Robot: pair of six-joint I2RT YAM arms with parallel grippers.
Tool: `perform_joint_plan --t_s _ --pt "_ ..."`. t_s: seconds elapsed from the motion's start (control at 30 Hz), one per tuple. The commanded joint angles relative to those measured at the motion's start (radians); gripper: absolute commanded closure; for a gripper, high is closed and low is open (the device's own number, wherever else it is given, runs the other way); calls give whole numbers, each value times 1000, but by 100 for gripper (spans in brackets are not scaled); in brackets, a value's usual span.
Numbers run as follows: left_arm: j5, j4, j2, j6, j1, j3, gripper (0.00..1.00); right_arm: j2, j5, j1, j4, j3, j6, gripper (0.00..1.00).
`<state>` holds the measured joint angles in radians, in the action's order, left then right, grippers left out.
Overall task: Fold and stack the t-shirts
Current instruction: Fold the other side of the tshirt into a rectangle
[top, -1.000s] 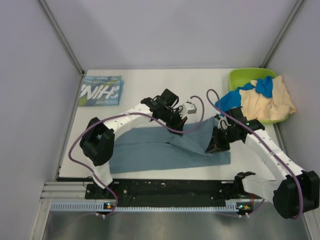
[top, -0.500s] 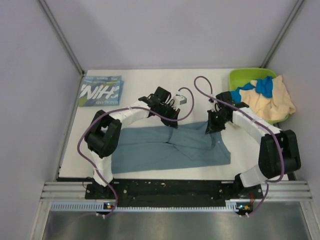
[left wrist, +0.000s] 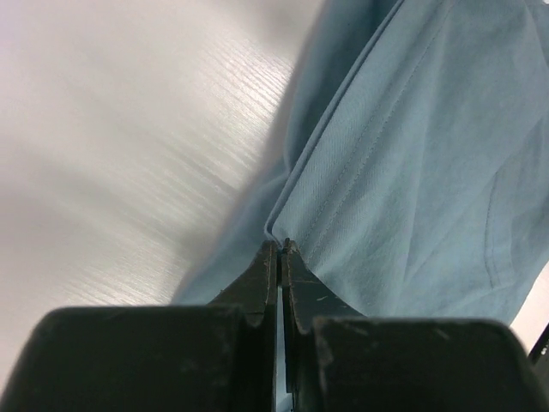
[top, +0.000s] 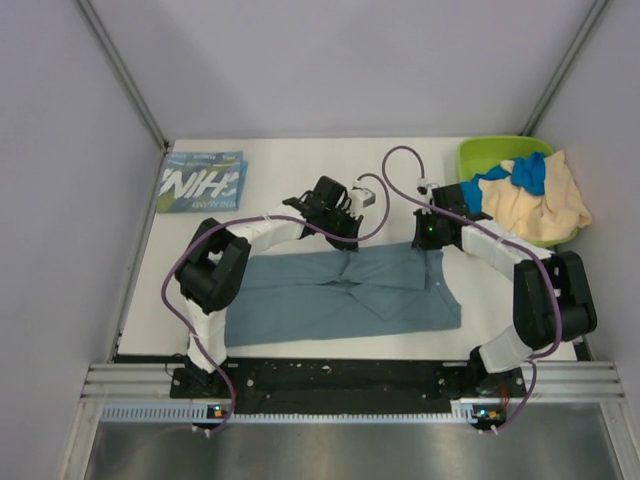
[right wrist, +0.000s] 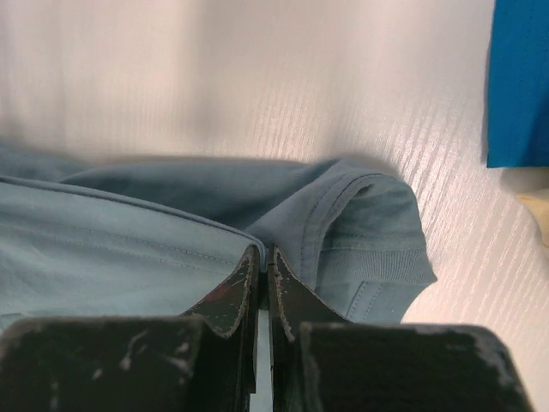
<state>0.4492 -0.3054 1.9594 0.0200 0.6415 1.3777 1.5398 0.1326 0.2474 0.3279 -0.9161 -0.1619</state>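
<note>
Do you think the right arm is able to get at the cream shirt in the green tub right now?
Likely yes: the cream shirt lies uncovered near the right hand. But that hand is shut on the grey-blue shirt and must let go first.

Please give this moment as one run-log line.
phase: folding | left gripper: shut on dusty slate-blue cloth t-shirt | right gripper: shut on same t-shirt | both at its far edge

The top camera, high above the near side of the table (top: 280, 170), looks steeply down on all of it. Both wrist cameras sit close over the far edge of the slate-blue t-shirt (top: 300, 300), which the top view also shows.
</note>
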Motion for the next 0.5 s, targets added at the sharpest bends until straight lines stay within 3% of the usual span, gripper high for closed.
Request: perform_joint_plan --t_s 0.0,0.13,0.2,0.33,0.47 --pt "-78 11 -2 -11 -2 -23 100 9 -50 -11 -12 -23 16 100" --pt "-208 19 -4 4 0 -19 100 -3 -54 -10 -10 -10 15 100" --pt "-213 3 2 24 9 -9 98 8 -60 -10 -6 -21 10 88" --pt "-138 -37 -11 55 27 -6 62 -13 -128 -13 72 -53 -19 62" --pt "-262 -73 -63 98 23 23 54 -116 -223 -11 129 -58 -59 53"
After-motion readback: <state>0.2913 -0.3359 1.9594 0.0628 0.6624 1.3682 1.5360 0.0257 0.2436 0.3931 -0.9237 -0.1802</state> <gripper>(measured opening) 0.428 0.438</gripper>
